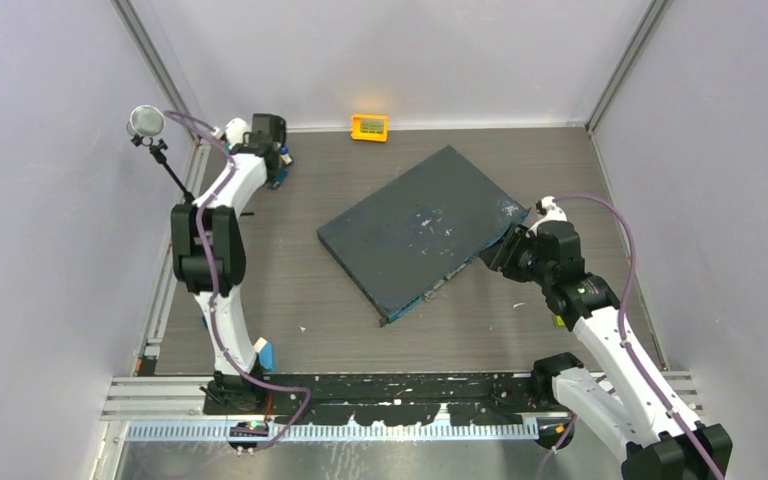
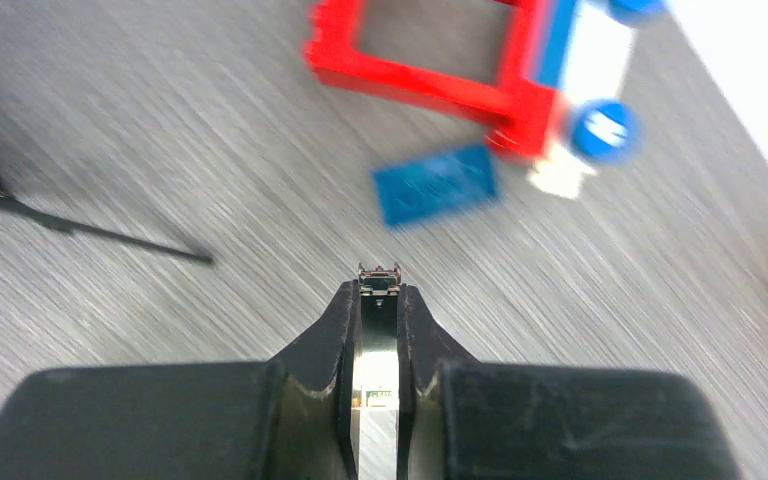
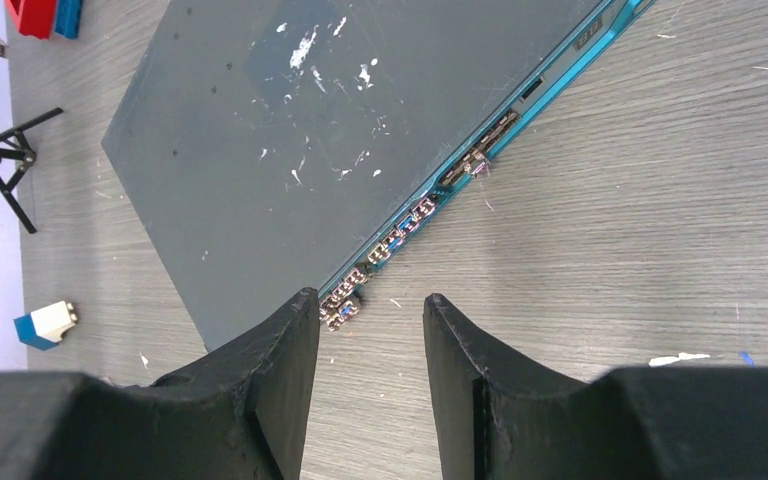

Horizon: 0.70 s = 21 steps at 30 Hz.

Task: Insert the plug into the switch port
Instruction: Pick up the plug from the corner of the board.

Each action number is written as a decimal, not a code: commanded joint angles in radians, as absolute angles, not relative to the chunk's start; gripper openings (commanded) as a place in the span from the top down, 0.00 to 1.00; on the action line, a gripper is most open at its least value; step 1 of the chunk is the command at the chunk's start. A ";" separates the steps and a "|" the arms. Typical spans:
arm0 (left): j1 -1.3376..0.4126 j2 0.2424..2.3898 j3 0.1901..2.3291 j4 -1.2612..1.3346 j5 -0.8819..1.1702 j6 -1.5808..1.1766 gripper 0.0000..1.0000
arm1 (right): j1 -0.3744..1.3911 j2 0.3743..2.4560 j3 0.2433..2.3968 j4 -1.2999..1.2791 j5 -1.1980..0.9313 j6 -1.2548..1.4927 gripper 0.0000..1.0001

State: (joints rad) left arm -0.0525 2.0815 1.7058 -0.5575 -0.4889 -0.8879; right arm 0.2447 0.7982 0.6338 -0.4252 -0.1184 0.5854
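plug (image 2: 378, 345) pinched in narrow left hand (image 2: 380, 298), over far-left bench (image 1: 360, 330), well apart from switch port (image 3: 400, 232) row along dark-grey box (image 1: 410, 235) front edge. right hand (image 3: 368, 312) jaws apart, just beside that row's end.

pale lilac walls (image 1: 40, 300) around a grey wood-grain tabletop (image 1: 360, 340)

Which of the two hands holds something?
The left hand: it is shut on the small plug. The right hand stands open and empty beside the grey box.
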 commanded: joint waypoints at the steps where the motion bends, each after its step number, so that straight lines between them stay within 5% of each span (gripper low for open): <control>1: -0.224 1.811 1.551 -0.403 -0.495 -0.777 1.00 | 0.242 0.747 0.703 -0.466 -0.122 0.592 0.52; 8: -0.508 1.433 1.195 -0.254 -0.313 -0.595 1.00 | 0.241 0.652 0.735 -0.533 -0.085 0.592 0.49; 14: -0.685 1.262 1.051 -0.141 0.126 -0.444 1.00 | 0.242 0.554 0.730 -0.555 -0.064 0.561 0.46; 21: -0.868 1.120 0.979 -0.154 0.222 -0.301 1.00 | 0.241 0.419 0.695 -0.479 -0.176 0.529 0.42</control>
State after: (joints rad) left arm -0.8047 1.2102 0.9943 -0.2230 0.0853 -0.4221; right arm 0.2447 0.4889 0.6937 -0.5533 -0.0959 0.5694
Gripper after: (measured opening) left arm 0.104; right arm 0.568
